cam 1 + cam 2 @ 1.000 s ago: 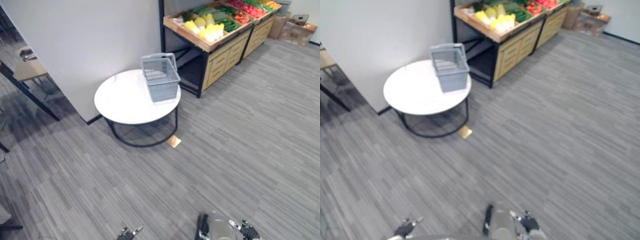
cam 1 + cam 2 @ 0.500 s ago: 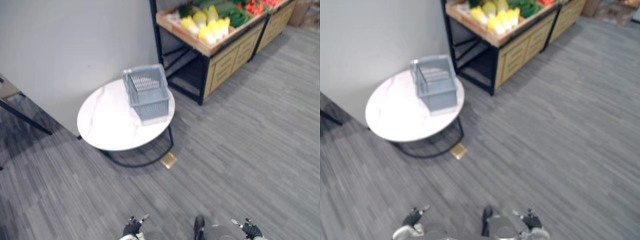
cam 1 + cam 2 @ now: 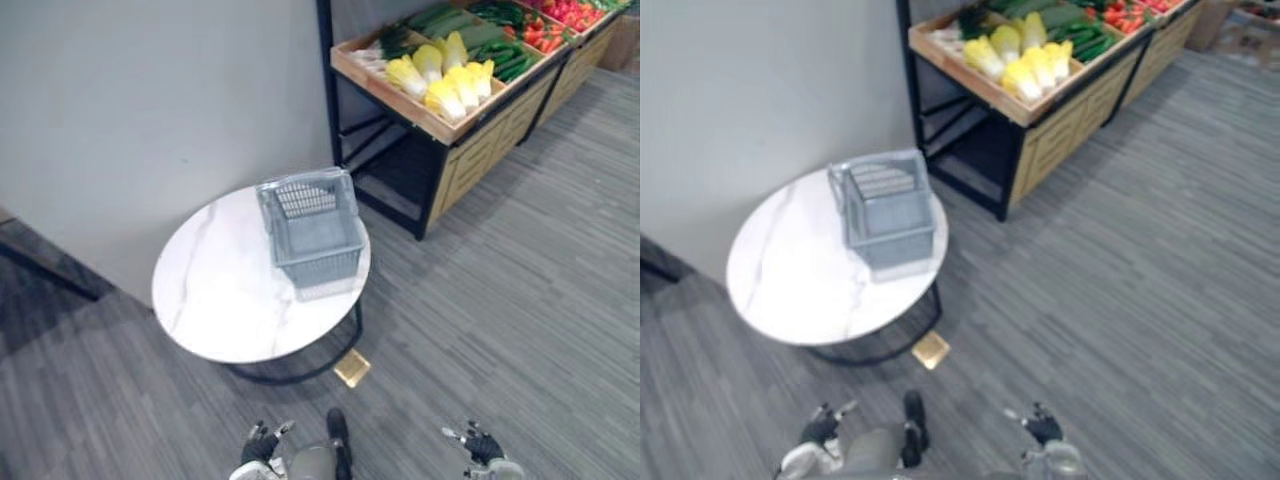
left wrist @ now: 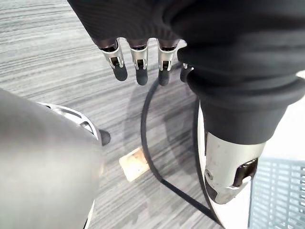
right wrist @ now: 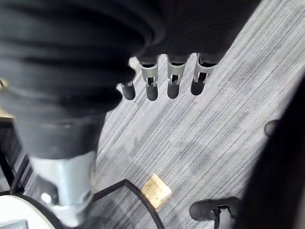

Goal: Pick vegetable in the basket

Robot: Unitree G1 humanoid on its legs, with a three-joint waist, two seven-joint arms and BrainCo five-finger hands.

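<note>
One grey basket (image 3: 315, 225). One round white table (image 3: 215, 300). One small tan square (image 3: 352, 367) on the floor. Two wooden produce stands: a near stand (image 3: 470, 140) and a far stand (image 3: 575, 60). Their crates hold several kinds of vegetable, among them yellow-leaved heads (image 3: 445, 80) (roughly six, though they overlap too much for a sure count), long green vegetables (image 3: 505, 60) and red vegetables (image 3: 555, 15), both too crowded to number. Two hands: left hand (image 3: 262, 445), right hand (image 3: 482, 447).

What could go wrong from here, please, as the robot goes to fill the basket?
The basket sits at the edge of the table, so a bump might tip it off. The tan block on the floor by the table could upset a step. The vegetables lie packed close, so a grab may dislodge neighbours.
</note>
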